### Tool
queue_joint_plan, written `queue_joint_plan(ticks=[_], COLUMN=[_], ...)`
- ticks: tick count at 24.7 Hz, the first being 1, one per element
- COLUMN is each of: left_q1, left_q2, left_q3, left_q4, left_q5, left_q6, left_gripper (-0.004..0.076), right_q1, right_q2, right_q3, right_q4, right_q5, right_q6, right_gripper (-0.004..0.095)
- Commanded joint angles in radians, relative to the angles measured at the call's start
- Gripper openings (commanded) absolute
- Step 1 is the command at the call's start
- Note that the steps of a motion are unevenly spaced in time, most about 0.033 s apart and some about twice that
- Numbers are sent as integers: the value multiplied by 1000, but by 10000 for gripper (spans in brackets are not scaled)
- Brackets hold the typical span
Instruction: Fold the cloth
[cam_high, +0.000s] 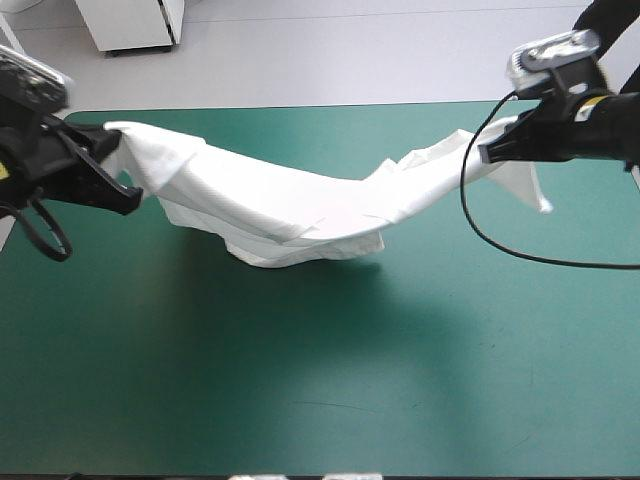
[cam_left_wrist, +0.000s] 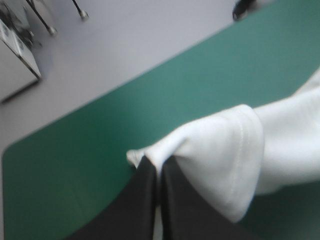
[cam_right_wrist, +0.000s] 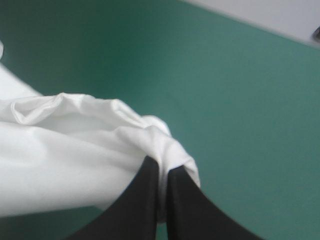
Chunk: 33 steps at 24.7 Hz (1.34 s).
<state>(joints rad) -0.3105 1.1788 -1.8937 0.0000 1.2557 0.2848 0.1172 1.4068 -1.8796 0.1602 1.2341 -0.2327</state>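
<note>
The white T-shirt (cam_high: 300, 200) hangs stretched between both arms, sagging in the middle, where its lowest folds hang clear of the teal-green cover. My left gripper (cam_high: 118, 150) pinches one end above the table's far left corner. In the left wrist view the black fingers (cam_left_wrist: 145, 200) are all but shut with a hemmed edge of the T-shirt (cam_left_wrist: 220, 150) between them. My right gripper (cam_high: 492, 150) holds the other end at the far right, and a loose flap (cam_high: 525, 180) droops beside it. In the right wrist view the T-shirt (cam_right_wrist: 75, 150) bunches at the gripper (cam_right_wrist: 163, 172), shut on it.
The teal-green table cover (cam_high: 330, 380) spreads wide and bare on the near side of the T-shirt. A white cabinet (cam_high: 130, 22) stands on the floor beyond the table's far edge.
</note>
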Motion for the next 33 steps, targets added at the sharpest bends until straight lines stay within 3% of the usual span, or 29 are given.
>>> queue_joint_plan(ticks=[1,4,15,19,27,33], left_q1=[-4,-4,-4,-4,-4,-4], left_q2=[-24,-24,-18,-26,-115,-119], left_q3=[-164,-279,-429,-455,-466,-269], left_q4=[20,69,114,80,-118,-132], left_q5=[-77,-157,-406,-390,-179,-102], left_q6=[-14,-14,-5,-5,21,-33], left_gripper=[-9,-9,-9,-9,-9,-9], right_q1=[-1,-1,-1,-1,-1,-1], right_q2=[-82,-99,-130,-166,-329,-348], right_q3=[-156,-269,-509,-538,-505,-270], right_q4=[-104,-160,-115,-77,-26,-26], right_q5=[-84,-123,-288,-293,-251,-281], right_q6=[56,90,65,44,44,44], right_gripper=[-17,-17,-17,-17,-17,-17])
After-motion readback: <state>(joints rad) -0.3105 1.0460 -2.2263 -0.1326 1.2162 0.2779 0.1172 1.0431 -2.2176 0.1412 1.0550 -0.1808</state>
